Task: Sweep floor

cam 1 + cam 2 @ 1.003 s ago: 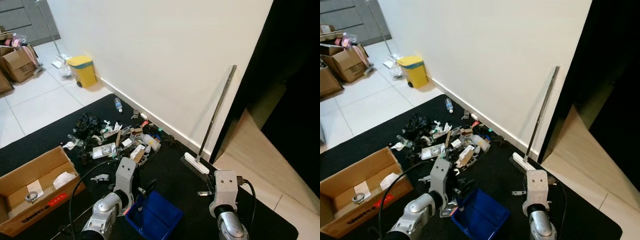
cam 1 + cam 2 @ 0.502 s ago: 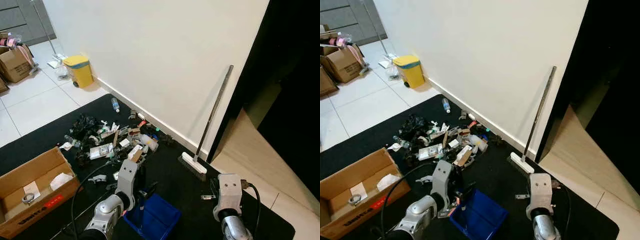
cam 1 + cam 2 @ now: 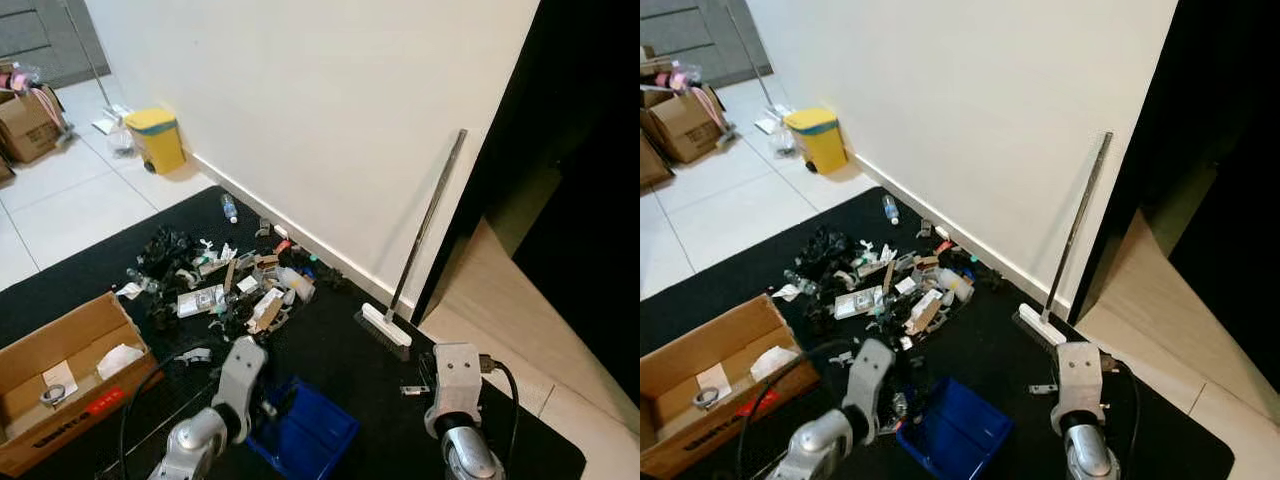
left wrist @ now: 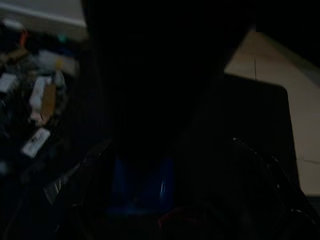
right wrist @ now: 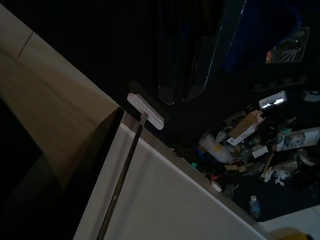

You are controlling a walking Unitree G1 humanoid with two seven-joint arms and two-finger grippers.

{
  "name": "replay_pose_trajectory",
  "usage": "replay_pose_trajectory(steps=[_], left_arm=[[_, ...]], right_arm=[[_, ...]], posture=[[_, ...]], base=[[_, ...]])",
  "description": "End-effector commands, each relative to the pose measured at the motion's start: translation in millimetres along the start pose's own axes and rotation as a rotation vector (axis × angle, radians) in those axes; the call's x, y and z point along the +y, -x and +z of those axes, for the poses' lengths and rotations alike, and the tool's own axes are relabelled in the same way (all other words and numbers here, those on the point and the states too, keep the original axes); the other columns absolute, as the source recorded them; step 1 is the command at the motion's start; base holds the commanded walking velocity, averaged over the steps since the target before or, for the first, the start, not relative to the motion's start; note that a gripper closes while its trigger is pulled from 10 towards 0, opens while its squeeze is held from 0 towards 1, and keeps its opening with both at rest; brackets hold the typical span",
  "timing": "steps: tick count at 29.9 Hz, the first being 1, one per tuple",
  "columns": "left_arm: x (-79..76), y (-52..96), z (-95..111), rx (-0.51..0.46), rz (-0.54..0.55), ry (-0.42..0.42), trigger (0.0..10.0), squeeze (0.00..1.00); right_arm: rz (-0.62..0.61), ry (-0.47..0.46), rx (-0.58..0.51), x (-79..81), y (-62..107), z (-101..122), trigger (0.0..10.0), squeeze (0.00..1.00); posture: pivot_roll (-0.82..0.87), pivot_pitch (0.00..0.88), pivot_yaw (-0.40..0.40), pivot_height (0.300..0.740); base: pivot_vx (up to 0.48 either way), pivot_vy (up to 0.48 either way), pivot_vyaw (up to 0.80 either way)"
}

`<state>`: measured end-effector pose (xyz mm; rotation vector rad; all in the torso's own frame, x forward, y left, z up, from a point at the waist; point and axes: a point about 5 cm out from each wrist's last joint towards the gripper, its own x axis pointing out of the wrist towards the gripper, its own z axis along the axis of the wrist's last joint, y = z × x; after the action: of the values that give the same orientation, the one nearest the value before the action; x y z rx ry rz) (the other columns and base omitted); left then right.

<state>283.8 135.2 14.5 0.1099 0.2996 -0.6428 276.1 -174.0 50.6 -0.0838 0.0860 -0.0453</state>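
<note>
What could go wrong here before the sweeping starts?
The broom only leans on the wall, so a nudge from the right gripper could topple it. The left arm hangs right over the blue dustpan and might knock it. The trash pile lies close and could scatter if stepped on.

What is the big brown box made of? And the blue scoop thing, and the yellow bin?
The brown box looks like cardboard: dull tan, with folded flaps and raw edges. The blue dustpan seems to be plastic, with a smooth, even, bright colour. The yellow bin is probably plastic too: bright yellow with a blue band below the lid, smooth sides and rounded edges, though it is too far off to be sure.
</note>
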Motion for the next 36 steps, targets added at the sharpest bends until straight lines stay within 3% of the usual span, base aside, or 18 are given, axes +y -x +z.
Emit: replay_pose_trajectory(steps=[1, 8, 9, 10, 11, 12, 16, 17, 19, 20, 22, 24, 30, 31, 32, 33, 36], left_arm=[[-5.4, -1.0, -6, 0.031, -0.004, -0.008, 10.0, 0.0], [-4.8, -3.1, -6, 0.034, 0.035, -0.012, 10.0, 0.0], [-1.0, -3.2, -4, 0.024, 0.069, -0.003, 7.0, 0.0], [4.9, -3.2, 1, 0.003, 0.116, 0.003, 5.3, 0.0], [4.9, -3.2, 1, 0.003, 0.116, 0.003, 5.3, 0.0], [6.3, -3.2, 2, -0.003, 0.126, 0.001, 3.9, 0.0], [11.6, -4.4, 6, -0.017, 0.174, 0.02, 3.6, 0.0], [15.4, -6.3, 10, -0.027, 0.207, 0.036, 3.0, 0.0], [16.0, -7.3, 11, -0.029, 0.212, 0.038, 3.1, 0.0], [16.2, -9.2, 13, -0.034, 0.215, 0.036, 2.1, 0.0], [16.3, -9.8, 14, -0.037, 0.217, 0.035, 2.1, 0.0], [16.3, -10.8, 16, -0.039, 0.215, 0.031, 0.0, 0.0], [14.9, -12.8, 20, -0.054, 0.193, 0.014, 0.0, 0.0], [14.4, -13.2, 21, -0.061, 0.186, 0.01, 0.7, 0.0], [14.1, -13.4, 22, -0.065, 0.182, 0.008, 0.7, 0.0], [15.3, -13.3, 25, -0.076, 0.184, 0.0, 10.0, 0.0], [17.5, -12.5, 31, -0.103, 0.183, -0.032, 10.0, 0.0]], right_arm=[[0.006, -0.005, 0.03, 0.9, 4.0, -6, 10.0, 0.0], [0.005, -0.002, 0.032, -0.5, 6.2, -7, 10.0, 0.0], [0.002, -0.001, 0.032, -1.7, 6.9, -7, 10.0, 0.0], [-0.001, 0.001, 0.034, -3.1, 7.7, -7, 10.0, 0.0], [-0.001, 0.001, 0.034, -3.1, 7.7, -7, 10.0, 0.0], [-0.001, 0.001, 0.034, -3.3, 7.7, -7, 10.0, 0.0], [-0.001, 0.0, 0.035, -2.6, 7.1, -7, 10.0, 0.0], [0.003, -0.001, 0.033, -1.1, 5.6, -6, 10.0, 0.0], [0.004, -0.001, 0.031, -0.7, 4.9, -6, 10.0, 0.0], [0.006, -0.002, 0.029, -0.1, 3.8, -5, 10.0, 0.0], [0.007, -0.002, 0.028, 0.1, 3.5, -5, 10.0, 0.0], [0.007, -0.002, 0.027, 0.3, 3.2, -4, 10.0, 0.0], [0.003, -0.003, 0.031, -0.2, 4.5, -6, 10.0, 0.0], [0.001, -0.002, 0.032, -0.6, 4.8, -6, 10.0, 0.0], [0.0, -0.002, 0.032, -0.8, 4.9, -6, 10.0, 0.0], [-0.003, -0.003, 0.032, -1.2, 5.1, -7, 10.0, 0.0], [-0.006, -0.003, 0.031, -1.9, 5.2, -7, 10.0, 0.0]], posture=[[-0.1, 0.262, 0.014, 0.74], [-0.11, 0.266, 0.012, 0.74], [-0.11, 0.264, 0.013, 0.74], [-0.11, 0.262, 0.011, 0.74], [-0.11, 0.262, 0.011, 0.74], [-0.11, 0.262, 0.011, 0.74], [-0.11, 0.256, 0.01, 0.74], [-0.11, 0.254, 0.009, 0.74], [-0.11, 0.253, 0.009, 0.74], [-0.11, 0.25, 0.011, 0.74], [-0.11, 0.25, 0.011, 0.74], [-0.11, 0.247, 0.014, 0.74], [-0.1, 0.236, 0.026, 0.74], [-0.1, 0.229, 0.03, 0.74], [-0.1, 0.229, 0.03, 0.74], [-0.1, 0.224, 0.034, 0.74], [-0.1, 0.217, 0.037, 0.74]], base=[[0.0, 0.0, 0.0], [0.0, 0.0, 0.0], [0.0, 0.0, 0.0], [0.0, 0.0, 0.0], [0.0, 0.0, 0.0], [0.0, 0.0, 0.0], [0.0, 0.0, 0.0], [0.0, 0.0, 0.0], [0.0, 0.0, 0.0], [0.0, 0.0, 0.0], [0.0, 0.0, 0.0], [0.0, 0.0, 0.0], [0.0, 0.0, 0.0], [0.0, 0.0, 0.0], [0.0, 0.0, 0.0], [0.0, 0.0, 0.0], [0.0, 0.0, 0.0]])
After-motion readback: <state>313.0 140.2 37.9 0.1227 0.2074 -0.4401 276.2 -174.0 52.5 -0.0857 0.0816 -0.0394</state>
